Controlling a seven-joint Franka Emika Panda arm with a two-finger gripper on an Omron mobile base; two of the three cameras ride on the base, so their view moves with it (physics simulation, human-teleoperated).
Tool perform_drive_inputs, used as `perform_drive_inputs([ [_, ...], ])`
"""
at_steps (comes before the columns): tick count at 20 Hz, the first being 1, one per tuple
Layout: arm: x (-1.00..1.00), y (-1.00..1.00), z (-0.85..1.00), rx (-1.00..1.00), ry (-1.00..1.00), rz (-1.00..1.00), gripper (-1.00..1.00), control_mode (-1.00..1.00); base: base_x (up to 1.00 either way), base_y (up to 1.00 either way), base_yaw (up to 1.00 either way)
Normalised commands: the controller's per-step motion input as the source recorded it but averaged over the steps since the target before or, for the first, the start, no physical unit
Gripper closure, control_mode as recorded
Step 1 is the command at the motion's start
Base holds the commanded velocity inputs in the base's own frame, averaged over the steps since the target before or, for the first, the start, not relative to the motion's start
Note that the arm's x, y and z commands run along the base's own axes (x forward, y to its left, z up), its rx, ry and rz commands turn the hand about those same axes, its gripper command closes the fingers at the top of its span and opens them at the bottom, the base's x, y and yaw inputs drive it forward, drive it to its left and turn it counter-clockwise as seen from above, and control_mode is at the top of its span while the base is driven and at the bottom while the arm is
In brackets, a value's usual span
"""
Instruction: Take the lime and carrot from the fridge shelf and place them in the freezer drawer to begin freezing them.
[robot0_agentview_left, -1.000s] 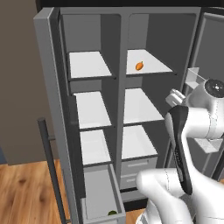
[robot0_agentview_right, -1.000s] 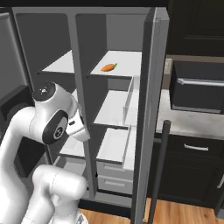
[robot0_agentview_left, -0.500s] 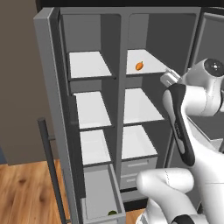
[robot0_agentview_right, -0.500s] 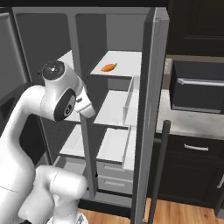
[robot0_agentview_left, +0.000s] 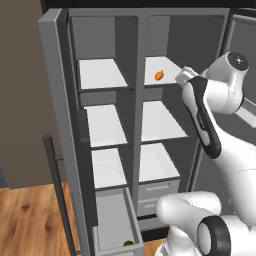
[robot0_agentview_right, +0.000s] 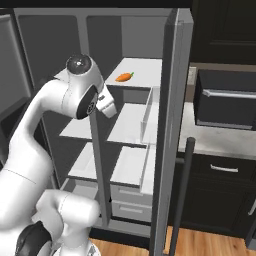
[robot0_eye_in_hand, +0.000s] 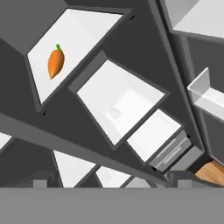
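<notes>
Left base view: arm is swinging up from a second ago, gripper now sitting level with the fridge shelf, carrot lying just beside it, inward. Lime is already sitting in the freezer drawer far below.

Right base view: gripper is hanging below and in front of the carrot, not touching.

Hand view: carrot is showing ahead, upper left. Jaws are standing wide, empty; carrot grab is probably next.

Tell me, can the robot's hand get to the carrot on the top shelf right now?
Probably yes. The carrot lies alone on the top shelf with the fridge doors open, and nothing stands before it. The gripper is open, just off the shelf's front edge.
</notes>
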Motion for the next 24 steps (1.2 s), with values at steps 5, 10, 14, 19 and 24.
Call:
perform_drive_inputs([
  [5, 0.57, 0.02, 0.16, -0.05, 0.00, 0.09, -1.00, -1.00, 0.00, 0.00, 0.00],
  [10, 0.59, 0.03, 0.03, -0.06, 0.00, 0.06, -1.00, -1.00, 0.00, 0.00, 0.00],
  [14, 0.60, 0.00, 0.00, -0.06, 0.00, 0.06, -1.00, -1.00, 0.00, 0.00, 0.00],
  [19, 0.56, 0.00, 0.00, -0.04, 0.00, 0.08, -1.00, -1.00, 0.00, 0.00, 0.00],
  [24, 0.56, 0.00, 0.00, -0.03, 0.03, 0.06, -1.00, -1.00, 0.00, 0.00, 0.00],
])
